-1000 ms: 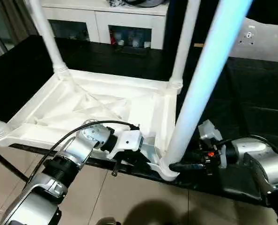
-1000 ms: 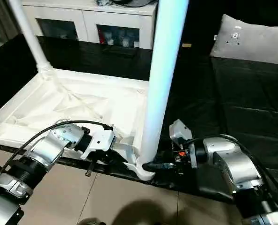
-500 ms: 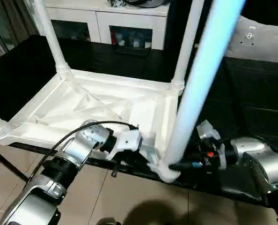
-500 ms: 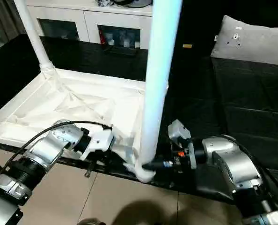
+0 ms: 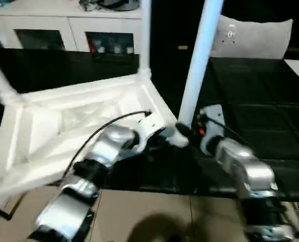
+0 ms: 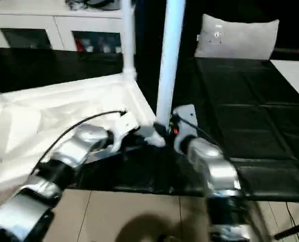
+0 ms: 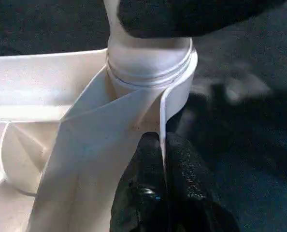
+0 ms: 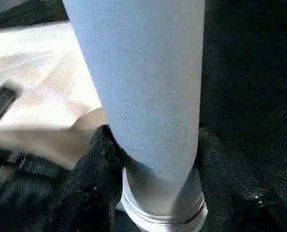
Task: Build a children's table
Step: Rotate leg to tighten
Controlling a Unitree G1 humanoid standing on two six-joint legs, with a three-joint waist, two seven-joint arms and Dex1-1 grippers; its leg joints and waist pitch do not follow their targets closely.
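The all-white plastic children's table (image 5: 84,108) lies upside down on the black-covered surface (image 5: 255,101), ribbed underside up, with its tapered tubular legs standing in the corner sockets. The left gripper (image 7: 162,164) is pinched tight on the thin rim by the near corner socket. The right gripper (image 8: 153,164) clasps the base of the near leg (image 5: 197,65), 1 black finger (image 8: 93,169) on each side.

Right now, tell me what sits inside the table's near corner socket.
A white leg stands in the corner socket; its seated end is hidden. The right gripper clasps the leg just above it.
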